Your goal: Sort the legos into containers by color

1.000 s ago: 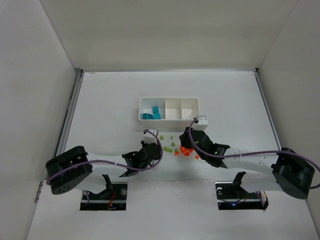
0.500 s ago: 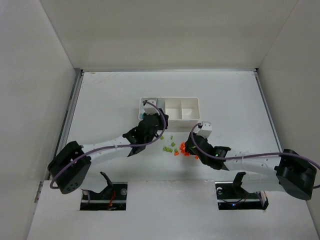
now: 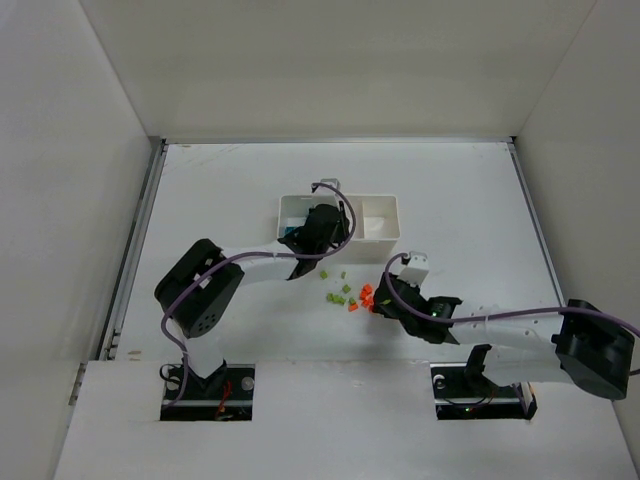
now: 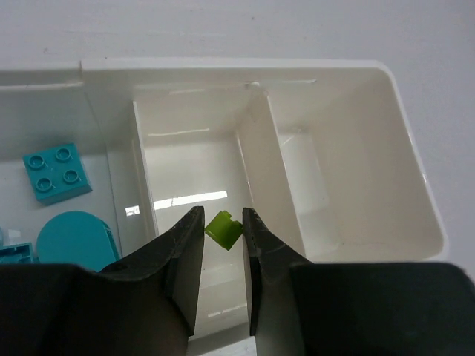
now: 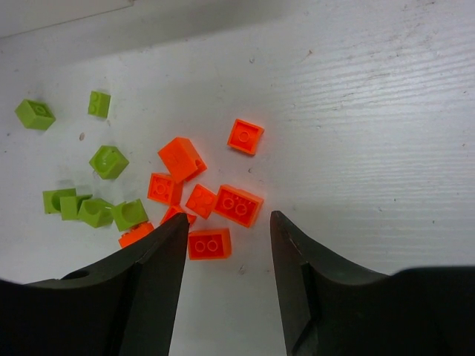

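Teal legos (image 4: 56, 172) in the left compartment of the white tray (image 4: 415, 185), left pincer (image 4: 221, 221) clenched on a lime lego (image 4: 225, 229) over the middle compartment, loose lime legos (image 5: 108, 161) and orange legos (image 5: 239, 205) on the surface (image 5: 371, 111), right pincer (image 5: 228, 219) released, jaws spread above the orange ones.

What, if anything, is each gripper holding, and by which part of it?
The left gripper pinches one lime green lego by its two opposite sides. The right gripper, open over the orange legos, holds nothing.
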`<action>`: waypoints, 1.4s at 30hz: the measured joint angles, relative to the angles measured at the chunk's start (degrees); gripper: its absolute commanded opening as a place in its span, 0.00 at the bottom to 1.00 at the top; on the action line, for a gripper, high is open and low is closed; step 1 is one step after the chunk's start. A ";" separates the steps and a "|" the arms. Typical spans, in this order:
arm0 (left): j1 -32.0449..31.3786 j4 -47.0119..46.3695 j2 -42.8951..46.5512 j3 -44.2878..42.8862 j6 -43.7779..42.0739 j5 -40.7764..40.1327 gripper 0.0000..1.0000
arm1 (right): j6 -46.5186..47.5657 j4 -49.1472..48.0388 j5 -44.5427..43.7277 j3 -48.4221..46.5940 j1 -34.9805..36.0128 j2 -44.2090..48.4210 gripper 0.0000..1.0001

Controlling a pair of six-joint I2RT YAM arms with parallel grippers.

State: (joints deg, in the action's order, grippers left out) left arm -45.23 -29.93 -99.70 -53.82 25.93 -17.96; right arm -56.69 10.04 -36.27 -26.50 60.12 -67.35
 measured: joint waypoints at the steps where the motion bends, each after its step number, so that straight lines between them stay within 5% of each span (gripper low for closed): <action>1: 0.09 0.17 -0.59 -0.46 -0.07 0.07 0.20 | -0.11 -0.04 0.02 0.00 0.00 -0.22 0.55; 8: 0.50 -0.13 -1.81 -2.78 -0.70 0.24 0.49 | -0.04 -0.33 0.07 -0.02 -0.04 -3.45 0.50; 18: -0.74 -0.55 2.62 1.44 -0.81 0.02 0.41 | 0.17 -2.56 -0.17 -0.79 -0.11 -6.73 0.49; 27: -6.25 0.96 20.90 18.38 -0.74 -3.54 0.45 | 1.38 -4.17 -0.72 -2.27 -0.83 -9.51 0.29; 32: -6.51 3.78 26.32 23.47 -0.28 -6.10 0.47 | 1.46 -3.30 -1.53 -2.64 -0.83 -9.60 0.28; 42: -6.91 4.85 24.61 25.77 0.74 -6.73 0.55 | 7.41 2.89 -2.84 -6.54 -1.62 6.12 0.28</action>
State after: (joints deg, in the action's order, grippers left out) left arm -52.14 -25.08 -75.09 -28.05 26.68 -24.69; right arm -49.28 12.93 -39.11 -33.04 58.50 -61.23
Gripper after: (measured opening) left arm 0.526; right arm 0.347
